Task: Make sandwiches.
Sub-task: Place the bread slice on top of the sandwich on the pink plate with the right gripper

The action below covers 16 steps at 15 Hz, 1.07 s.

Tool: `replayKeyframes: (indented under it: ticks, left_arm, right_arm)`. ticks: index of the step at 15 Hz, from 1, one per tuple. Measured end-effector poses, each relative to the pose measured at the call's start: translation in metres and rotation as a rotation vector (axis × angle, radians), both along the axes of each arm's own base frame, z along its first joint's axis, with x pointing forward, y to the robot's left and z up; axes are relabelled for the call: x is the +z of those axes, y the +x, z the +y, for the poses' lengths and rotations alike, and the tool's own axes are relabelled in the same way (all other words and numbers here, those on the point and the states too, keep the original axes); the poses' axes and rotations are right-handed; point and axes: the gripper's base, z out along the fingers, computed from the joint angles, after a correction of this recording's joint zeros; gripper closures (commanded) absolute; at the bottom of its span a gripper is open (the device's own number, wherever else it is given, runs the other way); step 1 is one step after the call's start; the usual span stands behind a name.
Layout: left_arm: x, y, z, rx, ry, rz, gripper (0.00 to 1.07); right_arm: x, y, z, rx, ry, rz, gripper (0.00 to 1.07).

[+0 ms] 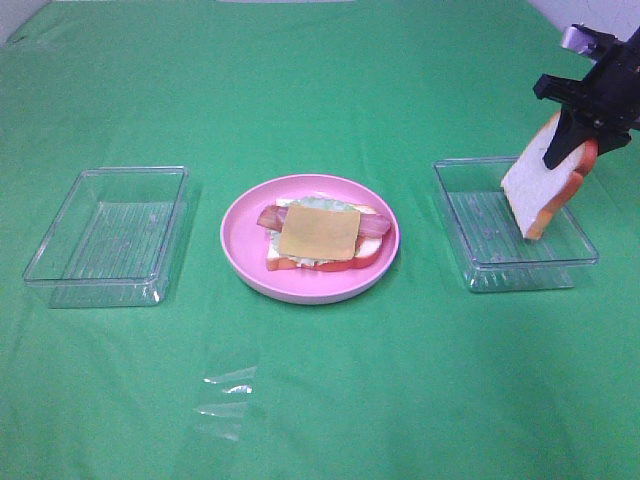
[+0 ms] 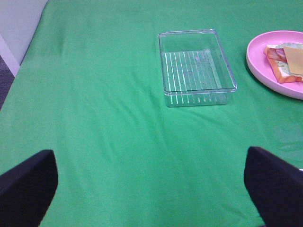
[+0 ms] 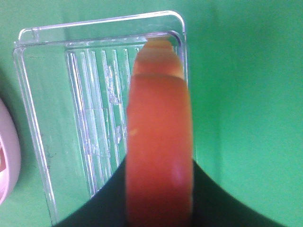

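On the round pink plate (image 1: 242, 255), set at the middle of the green cloth (image 1: 320, 90), lies an open stack: a white bread slice with orange-brown crust (image 1: 372, 254) at the bottom, pale green lettuce (image 1: 318, 264) showing at its edges, reddish-brown bacon strips (image 1: 270, 217) laid across left to right, and a square yellow cheese slice (image 1: 319, 232) flat on top. A second white bread slice with orange-brown crust (image 1: 540, 185) stands with its lower end still inside the right clear plastic tray (image 1: 480, 275), held on edge and tilted, long axis running down and toward the left, white face turned to the plate. The right gripper (image 1: 578, 140) reaches in from the upper right and is clamped on the upper crust edge of that slice; the right wrist view shows the crust (image 3: 158, 156) seated between its dark fingers. The left gripper (image 2: 151, 189) hovers above bare cloth, fingers (image 2: 28, 187) spread wide and holding nothing, near the left clear plastic tray (image 2: 165, 61).
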Motion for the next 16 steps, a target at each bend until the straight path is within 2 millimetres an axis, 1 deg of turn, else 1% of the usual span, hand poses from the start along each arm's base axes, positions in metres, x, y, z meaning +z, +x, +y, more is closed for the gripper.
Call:
replayKeyframes:
  ticks: [2,5,6,8,10,11,12,14,16]
  left_arm:
    - [0.0,0.0,0.0,0.0,0.0,0.0,0.08]
    - [0.0,0.0,0.0,0.0,0.0,0.0,0.08]
    - [0.0,0.0,0.0,0.0,0.0,0.0,0.08]
    - [0.0,0.0,0.0,0.0,0.0,0.0,0.08]
    - [0.0,0.0,0.0,0.0,0.0,0.0,0.08]
    - [0.0,0.0,0.0,0.0,0.0,0.0,0.08]
    - [0.0,0.0,0.0,0.0,0.0,0.0,0.08]
    - [0.0,0.0,0.0,0.0,0.0,0.0,0.08]
    - [0.0,0.0,0.0,0.0,0.0,0.0,0.08]
  right_arm:
    - [0.013,-0.002,0.0,0.001,-0.004,-0.025,1.07]
    - [0.024,-0.005,0.001,0.0,-0.006,-0.044,1.07]
    - [0.034,-0.007,0.001,-0.005,-0.009,-0.063,1.07]
    - [0.061,-0.013,0.003,-0.022,0.0,-0.121,1.07]
    - [0.095,-0.022,0.008,-0.026,0.021,-0.2,1.07]
    - [0.109,-0.027,0.01,-0.028,0.038,-0.234,1.07]
    - [0.13,-0.034,0.016,-0.024,0.09,-0.29,1.07]
    - [0.152,-0.044,0.028,0.007,0.199,-0.361,1.07]
    - [0.159,-0.055,0.042,0.054,0.363,-0.4,1.07]
